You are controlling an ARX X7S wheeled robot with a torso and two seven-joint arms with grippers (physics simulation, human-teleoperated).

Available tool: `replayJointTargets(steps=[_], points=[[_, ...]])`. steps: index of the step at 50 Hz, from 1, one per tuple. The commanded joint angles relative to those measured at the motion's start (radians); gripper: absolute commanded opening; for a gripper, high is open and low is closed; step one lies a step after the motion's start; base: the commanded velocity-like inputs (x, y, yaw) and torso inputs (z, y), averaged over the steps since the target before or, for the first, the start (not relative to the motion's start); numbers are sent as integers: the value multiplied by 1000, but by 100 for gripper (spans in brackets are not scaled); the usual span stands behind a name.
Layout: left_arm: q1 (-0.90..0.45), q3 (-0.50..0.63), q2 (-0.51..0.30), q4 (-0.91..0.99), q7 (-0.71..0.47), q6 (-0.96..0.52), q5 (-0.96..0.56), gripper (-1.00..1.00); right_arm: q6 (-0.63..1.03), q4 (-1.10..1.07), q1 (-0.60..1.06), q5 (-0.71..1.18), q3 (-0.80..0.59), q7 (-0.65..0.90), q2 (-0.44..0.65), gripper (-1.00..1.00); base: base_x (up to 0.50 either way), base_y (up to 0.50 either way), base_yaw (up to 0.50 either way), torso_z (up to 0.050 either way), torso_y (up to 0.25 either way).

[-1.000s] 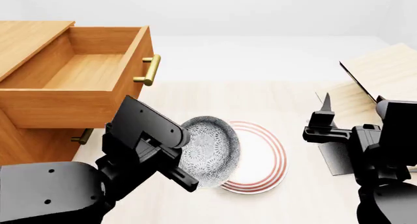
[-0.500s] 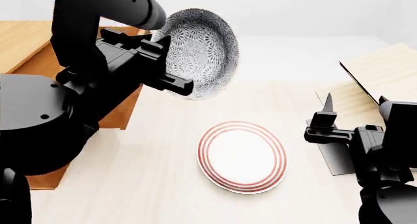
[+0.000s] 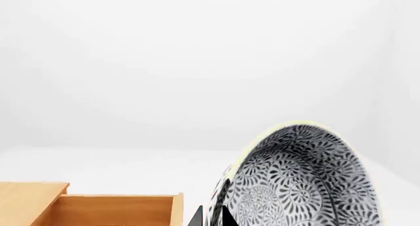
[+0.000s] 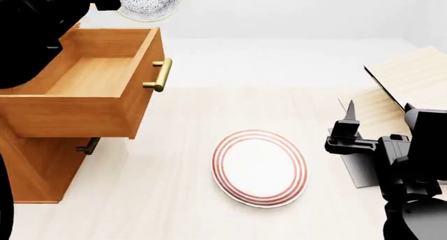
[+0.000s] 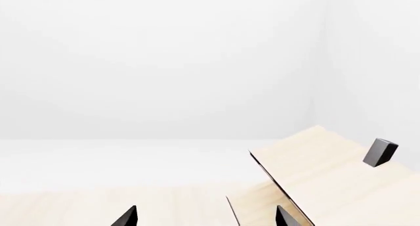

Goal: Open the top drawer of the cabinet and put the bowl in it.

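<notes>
- The top drawer [image 4: 91,78] at frame left gapes open, its inside bare
- The plate [image 4: 259,167] occupies centre floor
- The slanted rack [image 4: 412,78] blocks the right edge

Left arm is raised high at the upper left corner of the head view, a dark mass with its tool [image 3: 211,220] showing only as 2 black fingertips at the edge of its wrist view, closed on the rim of the tilted bowl [image 3: 305,179]. Right arm sits low at the right, its tool [image 4: 347,126] pointing forward with fingers spread apart and holding nothing.
</notes>
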Motion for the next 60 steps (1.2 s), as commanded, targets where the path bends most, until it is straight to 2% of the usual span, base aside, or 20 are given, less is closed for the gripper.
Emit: replayJointTargets(steps=[1, 24, 48, 60], points=[[-35, -4, -23, -123, 30, 66, 106, -100, 0, 3, 2, 4, -3, 5, 2, 100, 0, 0, 0, 0, 0], [37, 8, -38, -358, 101, 212, 250, -100, -7, 14, 6, 5, -17, 14, 6, 100, 0, 0, 0, 0, 0], [129, 18, -47, -521, 160, 331, 335, -100, -22, 29, 1, 0, -34, 22, 9, 100, 0, 0, 0, 0, 0], [124, 31, -26, -618, 193, 384, 375, -100, -25, 36, 1, -2, -45, 27, 9, 100, 0, 0, 0, 0, 1]])
